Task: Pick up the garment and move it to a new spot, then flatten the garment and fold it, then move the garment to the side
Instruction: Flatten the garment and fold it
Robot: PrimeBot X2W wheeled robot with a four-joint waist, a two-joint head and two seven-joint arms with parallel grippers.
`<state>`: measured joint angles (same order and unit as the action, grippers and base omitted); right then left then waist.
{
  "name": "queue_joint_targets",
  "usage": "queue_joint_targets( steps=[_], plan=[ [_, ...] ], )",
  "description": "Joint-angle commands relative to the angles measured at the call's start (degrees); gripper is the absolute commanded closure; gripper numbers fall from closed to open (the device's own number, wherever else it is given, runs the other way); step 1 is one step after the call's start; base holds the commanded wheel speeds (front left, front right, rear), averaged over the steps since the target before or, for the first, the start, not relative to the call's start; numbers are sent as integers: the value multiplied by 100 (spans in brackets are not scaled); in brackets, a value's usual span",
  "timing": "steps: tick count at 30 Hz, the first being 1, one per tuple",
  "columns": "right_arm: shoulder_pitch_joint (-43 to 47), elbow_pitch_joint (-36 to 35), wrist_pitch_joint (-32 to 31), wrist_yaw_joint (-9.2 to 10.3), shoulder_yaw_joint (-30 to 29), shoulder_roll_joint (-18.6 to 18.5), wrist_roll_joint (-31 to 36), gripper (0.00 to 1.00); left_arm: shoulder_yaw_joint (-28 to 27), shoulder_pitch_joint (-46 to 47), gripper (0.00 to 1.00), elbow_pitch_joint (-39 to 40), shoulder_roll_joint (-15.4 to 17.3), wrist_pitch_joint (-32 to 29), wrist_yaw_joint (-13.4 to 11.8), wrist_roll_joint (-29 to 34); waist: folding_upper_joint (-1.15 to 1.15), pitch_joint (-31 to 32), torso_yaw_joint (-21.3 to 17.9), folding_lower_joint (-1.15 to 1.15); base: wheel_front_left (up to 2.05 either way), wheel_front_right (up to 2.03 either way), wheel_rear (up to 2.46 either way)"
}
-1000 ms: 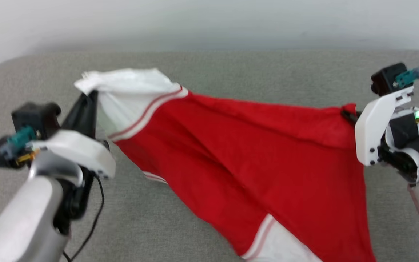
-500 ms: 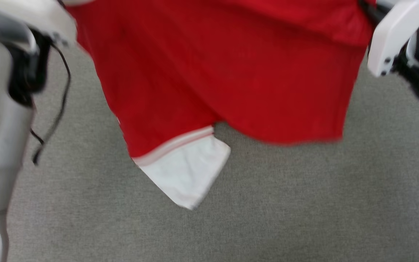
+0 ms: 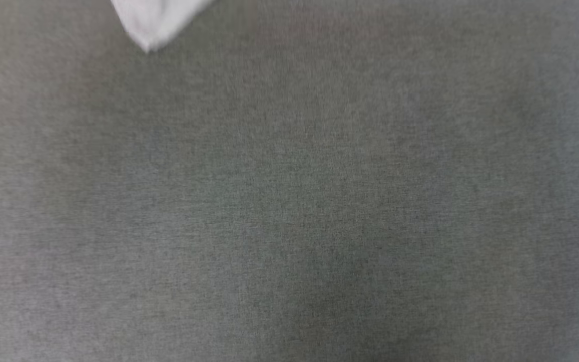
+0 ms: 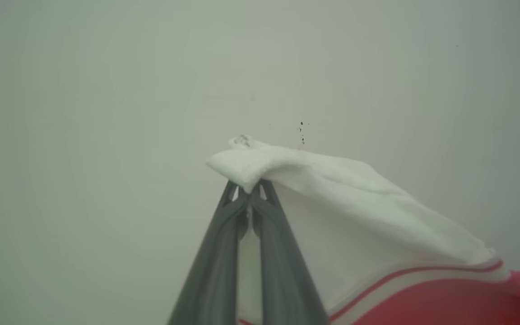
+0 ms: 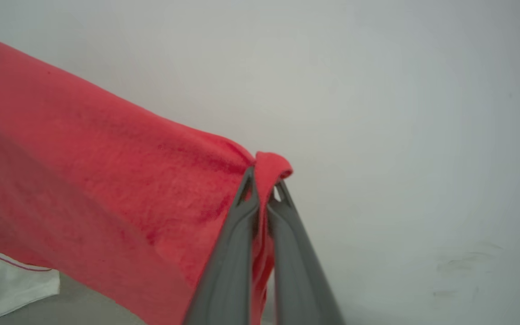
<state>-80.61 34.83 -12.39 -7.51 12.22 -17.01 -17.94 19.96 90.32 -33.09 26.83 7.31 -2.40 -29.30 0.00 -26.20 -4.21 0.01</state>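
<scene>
Left pincer (image 4: pixel 251 189): closed on the cuff corner of the garment's (image 4: pixel 445 298) white sleeve (image 4: pixel 332 203). The cloth drapes off rightward into the striped trim and red body. Pale wall (image 4: pixel 84 113) behind, so I judge the grip is raised, well clear of the worktop.

Head view: grey worktop (image 3: pixel 289 201), blurred. A white tip (image 3: pixel 154 22) of the garment dangles in at top left; whether it touches the worktop cannot be told.

Right pincer (image 5: pixel 262 180): closed on a small fold at the red edge. The body hangs away to its left, with a second sleeve (image 5: pixel 7 280) low beyond.

Reading: a two-point hold with the grips apart lets the weight pull the cloth open, which suits carrying it and laying it flat. Transfer step in hand; flattening and folding not yet done. Risk: small bites of cloth could slip.
</scene>
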Motion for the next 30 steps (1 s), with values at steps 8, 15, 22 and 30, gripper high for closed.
queue_joint_targets(
  steps=[8, 15, 22, 30],
  plan=[
    [-858, 399, 423, 4, -39, 64, 149, 100, 66, 890, 100, -398, -112, 140, 174, 70, 0, -963, 27, -1, 0, 0, 0],
    [-950, 910, 666, 4, 268, 208, 110, 100, 89, 539, 100, -728, -253, 254, 241, -87, 0, -1283, 71, -1, 0, 0, 0],
    [-593, 1448, 915, 4, 594, 298, -108, 100, 24, -236, 100, -1171, -450, 417, 388, -432, 0, -1186, 158, -1, 0, 0, 0],
    [898, 1665, 1493, 4, 929, 326, -736, 100, -123, -1962, 100, -1540, -657, 619, 576, -915, 0, -204, 329, -1, 0, 0, 0]
  ],
)
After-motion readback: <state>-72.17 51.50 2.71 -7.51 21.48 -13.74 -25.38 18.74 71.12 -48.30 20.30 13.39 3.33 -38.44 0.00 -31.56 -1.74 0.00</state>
